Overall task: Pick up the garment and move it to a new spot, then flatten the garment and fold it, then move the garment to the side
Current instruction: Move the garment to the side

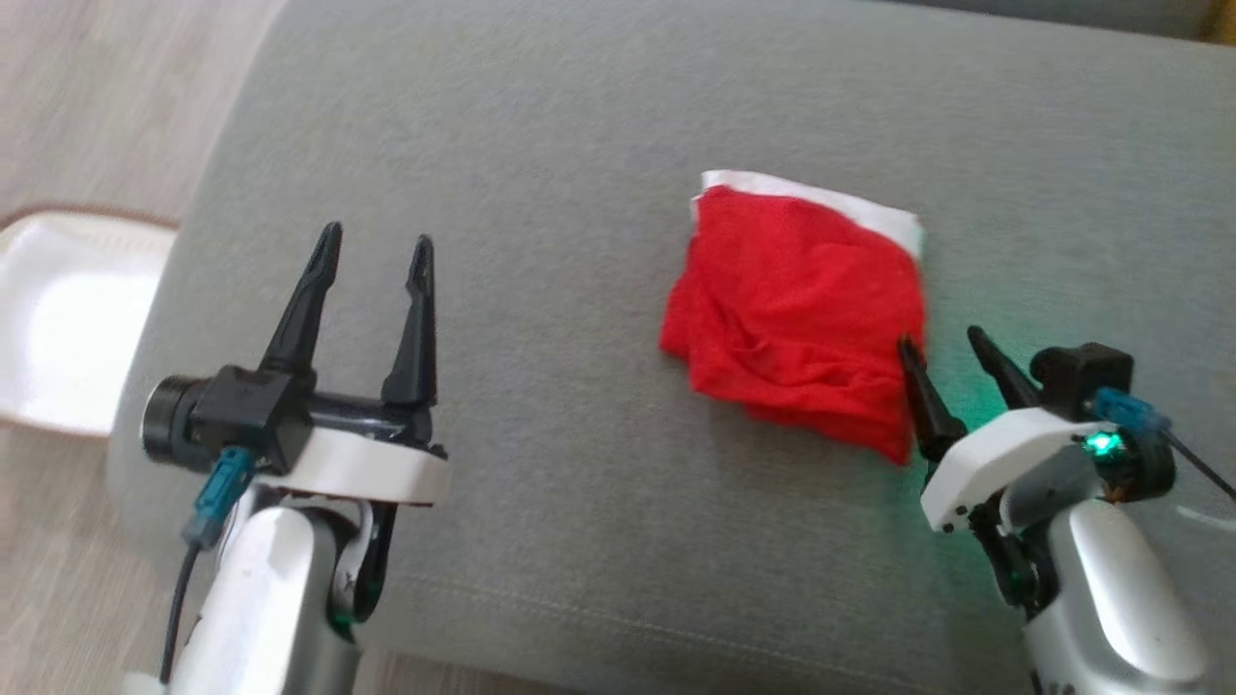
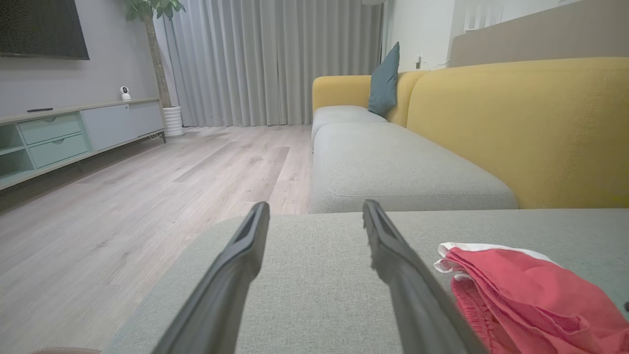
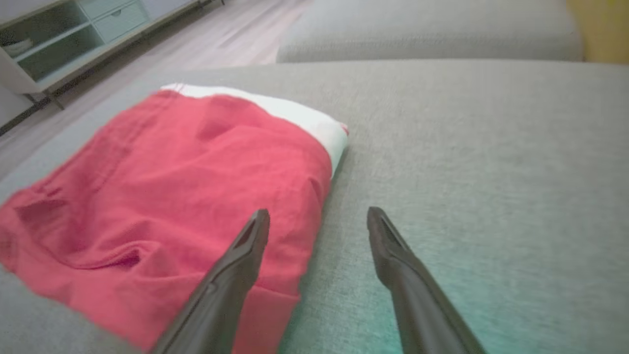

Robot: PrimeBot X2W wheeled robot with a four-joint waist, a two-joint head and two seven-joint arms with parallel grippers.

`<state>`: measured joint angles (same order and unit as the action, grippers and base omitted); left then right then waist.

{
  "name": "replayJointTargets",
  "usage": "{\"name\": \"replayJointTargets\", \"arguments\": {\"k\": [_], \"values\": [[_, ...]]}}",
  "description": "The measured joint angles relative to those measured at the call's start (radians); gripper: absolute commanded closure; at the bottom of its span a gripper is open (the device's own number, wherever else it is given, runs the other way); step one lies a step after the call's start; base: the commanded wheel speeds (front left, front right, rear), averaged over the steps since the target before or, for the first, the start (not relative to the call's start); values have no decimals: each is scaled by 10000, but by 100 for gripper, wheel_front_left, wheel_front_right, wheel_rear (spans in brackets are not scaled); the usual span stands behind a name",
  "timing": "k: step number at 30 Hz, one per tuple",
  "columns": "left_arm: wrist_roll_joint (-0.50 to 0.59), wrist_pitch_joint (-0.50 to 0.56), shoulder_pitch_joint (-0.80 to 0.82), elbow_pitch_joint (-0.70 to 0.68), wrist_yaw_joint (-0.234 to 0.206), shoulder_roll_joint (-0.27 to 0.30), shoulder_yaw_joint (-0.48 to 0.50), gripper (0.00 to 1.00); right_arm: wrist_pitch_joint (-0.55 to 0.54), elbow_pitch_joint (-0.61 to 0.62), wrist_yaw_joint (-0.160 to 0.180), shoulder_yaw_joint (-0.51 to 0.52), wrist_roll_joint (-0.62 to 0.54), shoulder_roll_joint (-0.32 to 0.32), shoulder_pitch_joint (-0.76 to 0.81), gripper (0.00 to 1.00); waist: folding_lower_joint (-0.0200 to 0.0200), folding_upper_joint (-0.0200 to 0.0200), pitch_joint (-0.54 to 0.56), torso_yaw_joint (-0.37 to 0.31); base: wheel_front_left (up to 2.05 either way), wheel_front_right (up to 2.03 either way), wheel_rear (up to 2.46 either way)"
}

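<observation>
The left hand (image 1: pixel 377 236) and the right hand (image 1: pixel 940 338) both point forward, each with jaws parted wide.

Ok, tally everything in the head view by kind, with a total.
Folded red fabric garment with white band: 1
Black two-fingered grippers: 2 (left gripper, right gripper, both open)
Grey fabric sofa cushion: 1
White tray-like object on the floor: 1
Total: 5

Garment (image 2: pixel 530 300) wholly within head view
</observation>
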<state>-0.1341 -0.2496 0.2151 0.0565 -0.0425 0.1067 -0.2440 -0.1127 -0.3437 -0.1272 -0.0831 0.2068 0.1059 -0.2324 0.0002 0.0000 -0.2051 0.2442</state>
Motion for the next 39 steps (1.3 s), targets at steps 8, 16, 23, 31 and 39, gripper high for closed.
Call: {"name": "replayJointTargets", "arguments": {"k": [8,16,23,31,39], "values": [[121,0,60,-171,211,-201,46,0,-577,-1432,0,15,-52,-263,-661,15,-2,0,-386,676,0,0,0],[286,0,49,-176,351,-267,288,0,-999,-1076,0,-180,-232,-393,-685,100,-2,0,-388,419,0,0,0],[447,-69,-43,-180,470,-221,372,0,-1127,-111,0,-600,-608,-313,-181,100,-2,0,-377,-434,0,0,0],[631,-71,-47,-403,662,-94,322,0,-1509,614,0,-800,-525,443,118,100,-2,0,-531,-1991,0,0,0],[871,-71,802,-378,1043,92,-138,0,-1350,288,0,-1490,-86,1532,-1231,100,-2,0,-1146,-3782,0,0,0]]}}
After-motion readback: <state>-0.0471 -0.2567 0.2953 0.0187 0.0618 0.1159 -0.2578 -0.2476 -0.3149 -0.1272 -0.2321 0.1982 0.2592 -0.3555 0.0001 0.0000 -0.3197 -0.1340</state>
